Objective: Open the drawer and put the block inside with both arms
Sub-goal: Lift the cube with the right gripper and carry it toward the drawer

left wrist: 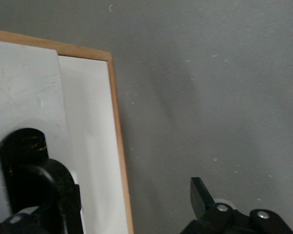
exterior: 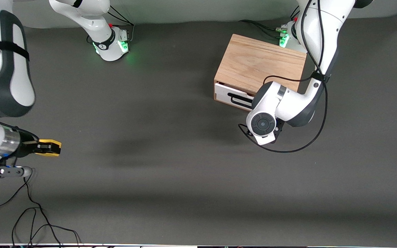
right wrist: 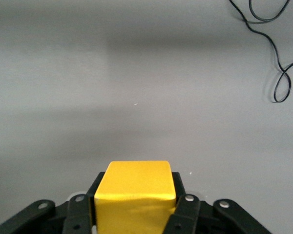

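The small yellow block [exterior: 51, 143] hangs above the dark table at the right arm's end, with my right gripper [exterior: 45, 148] shut on it. In the right wrist view the block [right wrist: 135, 178] fills the space between the black fingers [right wrist: 185, 214]. The wooden cabinet [exterior: 260, 63] stands near the left arm's base. Its white drawer [exterior: 224, 94] with a black wire handle [exterior: 238, 100] faces the front camera, a dark gap showing along its top. My left gripper [left wrist: 110, 161] is over the table just in front of the drawer. It is open, its fingers [left wrist: 34, 175] wide apart with nothing between them.
Loose black cables [exterior: 29, 213] lie on the table near the front edge at the right arm's end; the same cables [right wrist: 283, 73] show in the right wrist view. A cable loop [exterior: 288, 148] hangs from the left arm. The right arm's green-lit base [exterior: 112, 44] stands at the back.
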Action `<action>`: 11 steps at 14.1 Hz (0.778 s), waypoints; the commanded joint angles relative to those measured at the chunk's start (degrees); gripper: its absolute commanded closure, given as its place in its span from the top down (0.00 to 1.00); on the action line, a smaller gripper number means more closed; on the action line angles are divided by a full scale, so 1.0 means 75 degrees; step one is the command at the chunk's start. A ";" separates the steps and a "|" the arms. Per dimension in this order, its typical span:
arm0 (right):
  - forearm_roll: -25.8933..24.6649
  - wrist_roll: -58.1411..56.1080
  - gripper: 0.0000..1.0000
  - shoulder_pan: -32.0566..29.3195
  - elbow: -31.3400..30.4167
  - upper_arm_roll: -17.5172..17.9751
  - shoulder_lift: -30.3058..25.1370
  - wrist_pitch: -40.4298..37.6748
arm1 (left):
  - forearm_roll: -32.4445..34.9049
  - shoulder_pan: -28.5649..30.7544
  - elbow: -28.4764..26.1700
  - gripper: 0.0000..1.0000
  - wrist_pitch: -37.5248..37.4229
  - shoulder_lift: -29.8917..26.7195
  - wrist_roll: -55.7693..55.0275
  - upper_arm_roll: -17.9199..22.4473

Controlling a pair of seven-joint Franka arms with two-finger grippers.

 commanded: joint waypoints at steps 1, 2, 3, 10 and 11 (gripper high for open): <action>0.0413 -0.0102 0.00 0.0074 0.0707 -0.0007 0.0088 -0.0577 | 0.0337 0.0009 0.0149 1.00 0.0574 -0.0021 0.0160 0.0068; 0.0542 -0.0090 0.00 0.0074 0.0813 -0.0007 0.0088 -0.0648 | 0.0409 0.0009 0.0219 1.00 0.0586 -0.0044 0.0160 0.0079; 0.0613 -0.0078 0.00 0.0074 0.0872 -0.0007 0.0088 -0.0683 | 0.0456 0.0021 0.0290 1.00 0.0609 -0.0091 0.0160 0.0091; 0.1000 0.1651 0.00 0.0879 0.1540 0.0262 0.0123 -0.0754 | 0.0702 0.0338 0.0887 1.00 0.0703 -0.0091 0.0839 0.0079; 0.0988 0.2213 0.00 0.1254 0.1634 0.0262 0.0146 -0.0754 | 0.0702 0.0338 0.0969 1.00 0.0773 -0.0091 0.0909 0.0079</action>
